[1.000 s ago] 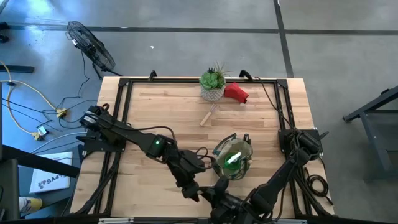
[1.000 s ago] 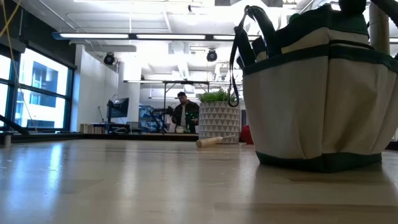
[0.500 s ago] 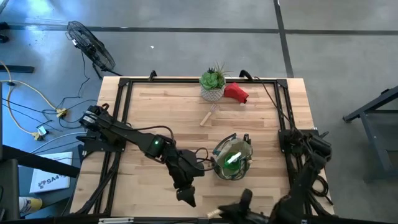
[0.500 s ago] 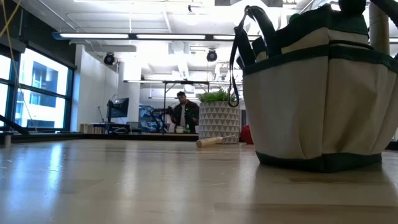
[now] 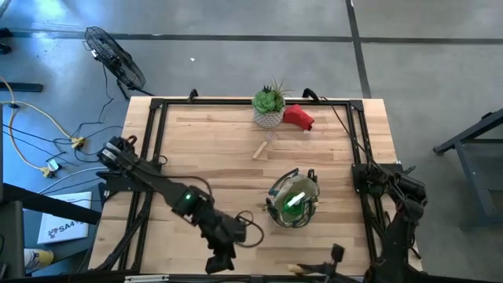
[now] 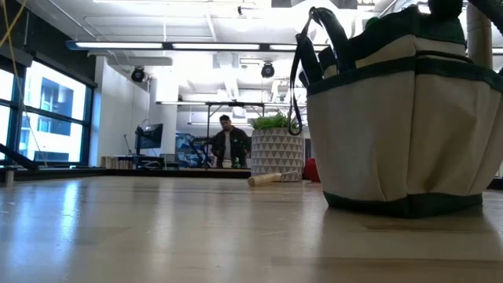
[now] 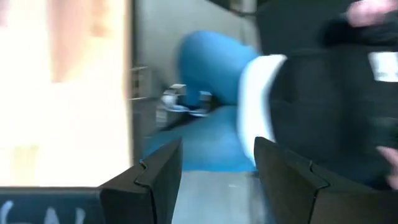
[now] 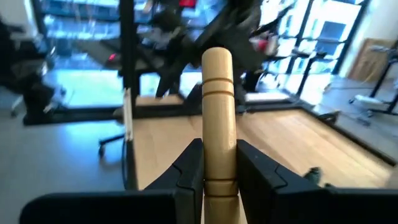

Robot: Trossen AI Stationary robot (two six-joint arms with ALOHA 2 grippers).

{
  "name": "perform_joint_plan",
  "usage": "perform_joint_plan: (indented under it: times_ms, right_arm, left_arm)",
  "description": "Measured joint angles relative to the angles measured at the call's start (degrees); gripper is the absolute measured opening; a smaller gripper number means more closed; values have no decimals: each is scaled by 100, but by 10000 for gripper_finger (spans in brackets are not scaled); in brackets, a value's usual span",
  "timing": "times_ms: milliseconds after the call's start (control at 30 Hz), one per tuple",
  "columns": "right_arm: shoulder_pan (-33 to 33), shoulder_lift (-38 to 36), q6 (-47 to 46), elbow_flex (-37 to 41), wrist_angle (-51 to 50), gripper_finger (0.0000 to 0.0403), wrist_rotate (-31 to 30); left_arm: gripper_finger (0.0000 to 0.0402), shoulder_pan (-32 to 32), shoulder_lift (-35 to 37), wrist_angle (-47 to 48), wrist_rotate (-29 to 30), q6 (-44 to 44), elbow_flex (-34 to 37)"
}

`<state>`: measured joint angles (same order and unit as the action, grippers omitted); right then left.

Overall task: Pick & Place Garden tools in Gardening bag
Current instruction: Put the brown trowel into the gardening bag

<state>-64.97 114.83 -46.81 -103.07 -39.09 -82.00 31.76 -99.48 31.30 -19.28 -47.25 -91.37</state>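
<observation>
Down at the bench's near edge, the right gripper [image 8: 214, 168] has its jaws clamped on a wooden tool handle [image 8: 217, 118]. Nearby, the left gripper [image 7: 214, 174] hangs just inside that edge, jaws apart and empty. Mid-bench stands the gardening bag [image 5: 293, 200] — a wooden-handled tool [image 5: 263, 146] and red soft item [image 5: 298, 117] lie beyond it beside the potted plant [image 5: 269, 104].

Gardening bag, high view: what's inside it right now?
Looking down into the gardening bag, something bright green shows, probably the green spray bottle. Anything under it is hidden by the dark rim and loop handles, so other tools can't be confirmed.
</observation>
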Motion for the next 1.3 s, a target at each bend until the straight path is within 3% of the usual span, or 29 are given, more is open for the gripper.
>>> perform_joint_plan:
  times_ms: [133,267,367,633,867,1100,1300]
  right_arm:
    - [-112,0,-1143,0,-1013,59,-712]
    - [-142,-12,-2896,179,-2174,59,-767]
    - [-137,-7,-3710,606,-2413,59,-745]
    - [192,-4,-4524,1395,-2287,59,-755]
    - [443,0,-4722,1636,-2513,59,-773]
    - [621,0,-6033,2014,-3095,59,-770]
    - [623,-41,-6207,2124,-3076,59,-785]
  left_arm:
    - [195,287,0,726,1509,333,0]
    - [195,498,0,1382,3038,416,4]
    - [195,552,0,1750,3617,423,4]
    - [195,539,0,2110,3930,418,81]
    - [195,537,-4,2057,3993,350,341]
    - [195,537,-7,1794,3938,185,582]
    - [195,537,-7,1814,3936,156,610]
